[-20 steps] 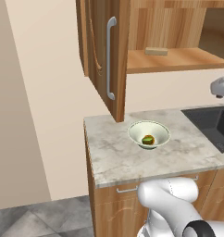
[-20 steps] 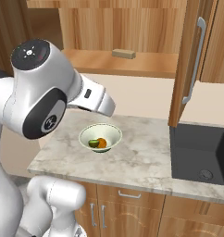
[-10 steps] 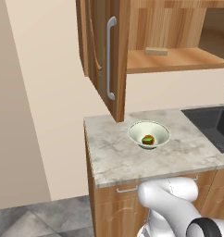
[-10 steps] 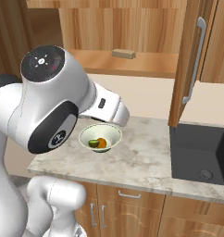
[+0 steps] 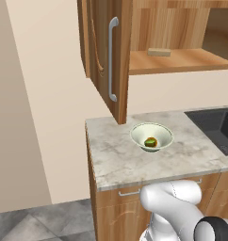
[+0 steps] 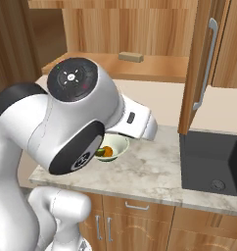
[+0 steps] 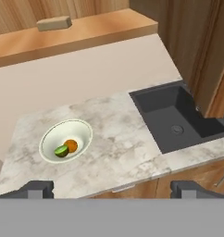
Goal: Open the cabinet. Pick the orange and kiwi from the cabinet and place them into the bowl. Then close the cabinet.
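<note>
Counter: grey-veined marble worktop [image 5: 120, 160] is carrying pale greenish-white bowl [image 5: 152, 136]
Shelf: brown wooden cabinet shelf [image 5: 182, 61] is bearing flat tan block [image 5: 159, 52]

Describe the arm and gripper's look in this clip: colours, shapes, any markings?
The arm is glossy white with rounded, bulbous links and dark grey joint caps; one round cap carries small white symbols and tiny red and green dots. The gripper shows two small dark, blocky fingertips. No loose cables visible.

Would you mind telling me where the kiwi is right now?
The kiwi lies in the bowl on the counter, touching the orange; in the hand view the bowl sits left of the sink.
</note>
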